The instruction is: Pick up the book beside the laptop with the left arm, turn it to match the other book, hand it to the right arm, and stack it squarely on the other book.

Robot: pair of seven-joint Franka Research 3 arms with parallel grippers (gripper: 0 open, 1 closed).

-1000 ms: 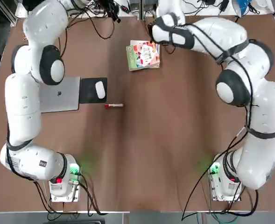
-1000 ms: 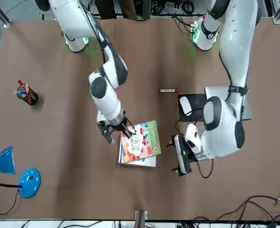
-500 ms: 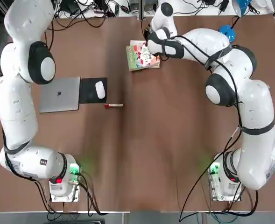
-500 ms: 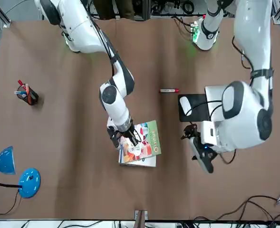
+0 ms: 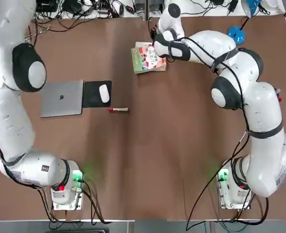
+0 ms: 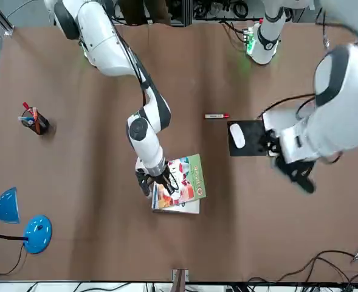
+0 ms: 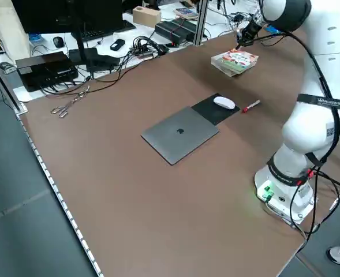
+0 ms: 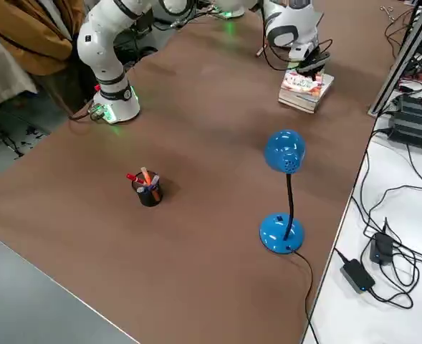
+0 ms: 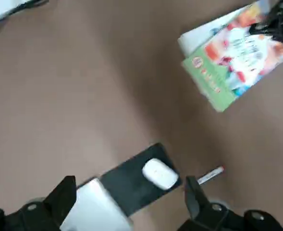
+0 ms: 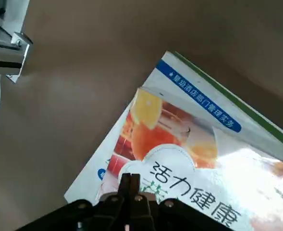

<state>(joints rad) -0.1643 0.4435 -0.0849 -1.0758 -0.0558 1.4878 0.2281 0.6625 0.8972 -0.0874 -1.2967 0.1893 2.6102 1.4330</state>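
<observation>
The book (image 5: pixel 148 58), green, red and pink, lies on the other book (image 6: pixel 185 208) at the table's far middle, slightly skewed on it. My right gripper (image 5: pixel 155 47) is shut, its fingertips (image 10: pixel 130 182) low over the colourful cover (image 10: pixel 189 159) near one edge, with nothing between them. The left arm is raised high. Its gripper (image 9: pixel 130 183) is open and empty, looking down on the mouse pad with the two books (image 9: pixel 235 62) farther off. The silver laptop (image 5: pixel 61 98) lies flat on the left side.
A black mouse pad (image 5: pixel 96 93) with a white mouse (image 5: pixel 104 93) sits beside the laptop, and a red pen (image 5: pixel 118 110) lies close by. A blue lamp (image 6: pixel 20 222) and a pen cup (image 6: pixel 34 120) stand on the right arm's side. Cables and boxes line the far edge.
The left arm has lifted and swung away from the books toward the laptop side, gripper still open. The right gripper has shifted from the stack's edge onto the colourful cover.
</observation>
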